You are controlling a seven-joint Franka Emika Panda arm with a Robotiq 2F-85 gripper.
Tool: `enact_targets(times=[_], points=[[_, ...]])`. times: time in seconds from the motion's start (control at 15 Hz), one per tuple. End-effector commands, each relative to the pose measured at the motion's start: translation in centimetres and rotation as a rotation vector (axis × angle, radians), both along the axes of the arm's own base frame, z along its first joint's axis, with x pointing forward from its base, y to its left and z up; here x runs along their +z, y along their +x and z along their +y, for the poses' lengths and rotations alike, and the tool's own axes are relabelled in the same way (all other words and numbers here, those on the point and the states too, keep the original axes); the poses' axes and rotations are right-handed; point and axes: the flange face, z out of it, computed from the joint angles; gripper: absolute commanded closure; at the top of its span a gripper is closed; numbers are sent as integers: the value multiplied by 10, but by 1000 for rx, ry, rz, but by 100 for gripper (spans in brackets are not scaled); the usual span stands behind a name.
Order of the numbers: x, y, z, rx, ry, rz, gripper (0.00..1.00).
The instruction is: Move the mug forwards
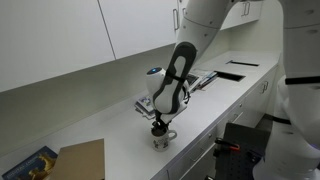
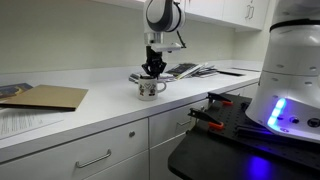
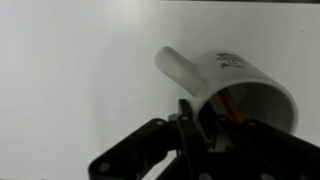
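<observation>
One glossy white ceramic mug [image 3: 235,78] on smooth countertop [image 3: 70,80]; hand [image 3: 192,120] pinches its round rim.

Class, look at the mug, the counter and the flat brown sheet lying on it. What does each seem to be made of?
The mug looks like glazed ceramic: white, smooth, with a thick rim and handle. The counter seems to be smooth white laminate or stone; the pictures leave that open. The brown sheet is probably cardboard: flat, matte, tan.
</observation>
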Motion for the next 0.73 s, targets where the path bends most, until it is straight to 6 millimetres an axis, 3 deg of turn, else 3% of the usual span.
enact_targets(times=[0.0,0.4,0.47,0.67], points=[[18,0,2,-20,38,-40,52],[72,3,8,43,48,-52,6],[80,2,9,62,66,-44,1],[95,-3,12,139,89,-16,0]])
